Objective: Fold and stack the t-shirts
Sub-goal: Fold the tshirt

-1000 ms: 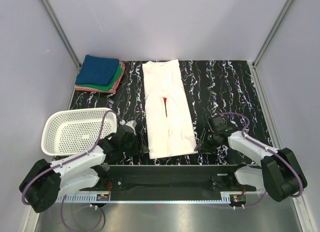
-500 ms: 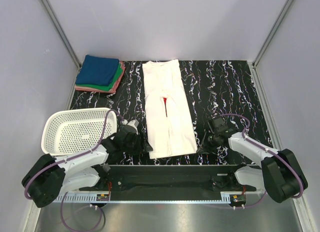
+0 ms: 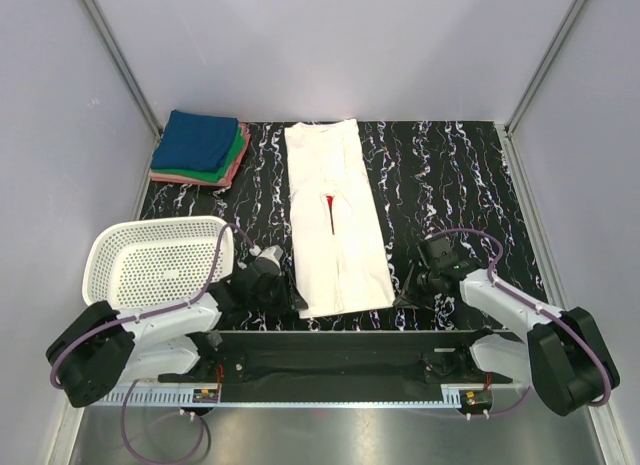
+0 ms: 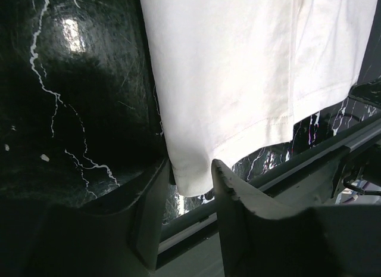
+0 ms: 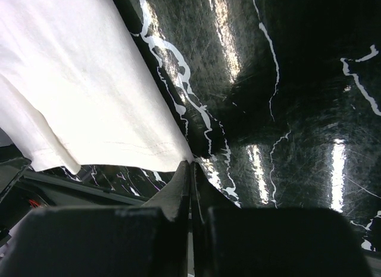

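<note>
A white t-shirt point(image 3: 335, 220) lies folded into a long strip down the middle of the table, with a sliver of red print point(image 3: 328, 210) showing. My left gripper point(image 3: 298, 303) is open at its near-left corner; in the left wrist view the corner point(image 4: 193, 180) sits between the two fingers of my left gripper point(image 4: 191, 170). My right gripper point(image 3: 402, 290) is at the near-right corner, and in the right wrist view my right gripper point(image 5: 191, 164) is shut with the shirt's corner point(image 5: 175, 149) meeting its tips. Folded blue, green and pink shirts point(image 3: 200, 145) are stacked at the back left.
A white plastic mesh basket point(image 3: 160, 224) stands at the near left, just behind my left arm. The table is black marbled point(image 3: 450, 175). The metal front rail point(image 3: 340, 335) runs just below the shirt's hem. Frame posts rise at both back corners.
My left gripper has moved right to the shirt's near-left corner, which now lies between its fingers. My right gripper has closed at the near-right corner.
</note>
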`<state>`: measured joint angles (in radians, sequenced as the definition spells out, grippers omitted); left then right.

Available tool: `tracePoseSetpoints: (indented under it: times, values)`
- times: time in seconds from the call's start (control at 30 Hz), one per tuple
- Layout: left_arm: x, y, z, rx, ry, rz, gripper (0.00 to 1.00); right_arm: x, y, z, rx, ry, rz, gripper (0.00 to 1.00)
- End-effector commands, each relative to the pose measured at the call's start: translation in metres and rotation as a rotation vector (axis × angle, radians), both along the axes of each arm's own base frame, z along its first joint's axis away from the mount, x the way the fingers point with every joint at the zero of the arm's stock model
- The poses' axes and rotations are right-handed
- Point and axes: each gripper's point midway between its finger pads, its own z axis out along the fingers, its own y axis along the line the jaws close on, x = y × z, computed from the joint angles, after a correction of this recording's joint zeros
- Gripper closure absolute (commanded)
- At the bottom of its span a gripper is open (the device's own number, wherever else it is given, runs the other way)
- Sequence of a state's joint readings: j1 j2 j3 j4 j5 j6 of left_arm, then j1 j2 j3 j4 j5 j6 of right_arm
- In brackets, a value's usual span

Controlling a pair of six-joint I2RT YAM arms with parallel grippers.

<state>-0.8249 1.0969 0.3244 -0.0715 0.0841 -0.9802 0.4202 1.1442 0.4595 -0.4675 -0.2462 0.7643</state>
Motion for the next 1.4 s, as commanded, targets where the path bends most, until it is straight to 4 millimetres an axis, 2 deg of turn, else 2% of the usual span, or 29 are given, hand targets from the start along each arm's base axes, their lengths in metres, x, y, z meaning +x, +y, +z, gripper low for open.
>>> tracePoseSetpoints:
  times: [0.0,0.13,0.17,0.23,0.27,0.37,0.63,0.9,1.17,1.3,1.37]
  values:
    - [-0.011,0.018,-0.022,0.111,0.037,0.029,0.6,0.003,0.002,0.004,0.008,-0.034,0.005,1.0]
    - [-0.008,0.02,-0.02,0.128,0.018,0.044,0.66,0.003,0.002,0.006,0.013,-0.038,0.006,1.0]
    - [-0.009,0.02,-0.02,0.13,0.02,0.042,0.74,0.003,0.003,0.007,0.014,-0.041,0.006,1.0]
    - [-0.01,0.018,-0.02,0.122,0.023,0.041,0.79,0.002,0.004,0.007,0.016,-0.038,0.012,1.0]
    - [-0.01,0.016,-0.02,0.117,0.021,0.038,0.86,0.002,0.004,0.008,0.017,-0.037,0.011,1.0]
    - [-0.009,0.011,-0.014,0.101,0.011,0.025,1.0,0.002,0.005,0.01,0.017,-0.039,0.014,1.0]
    - [-0.01,0.007,0.008,0.067,-0.024,0.014,1.0,0.0,-0.003,0.018,-0.042,-0.061,0.008,1.0]
    - [-0.017,0.005,0.012,0.044,-0.028,-0.006,1.0,-0.01,-0.002,0.023,-0.045,-0.071,0.024,1.0]
    - [-0.015,-0.012,0.029,-0.027,-0.028,-0.017,1.0,-0.003,0.003,0.039,-0.036,-0.117,0.025,1.0]
    - [-0.012,-0.011,0.035,-0.002,-0.034,-0.015,1.0,0.005,0.001,0.051,-0.056,-0.147,0.018,1.0]
    - [-0.007,-0.003,0.036,0.053,-0.051,0.004,1.0,0.009,-0.001,0.055,-0.071,-0.16,0.02,1.0]
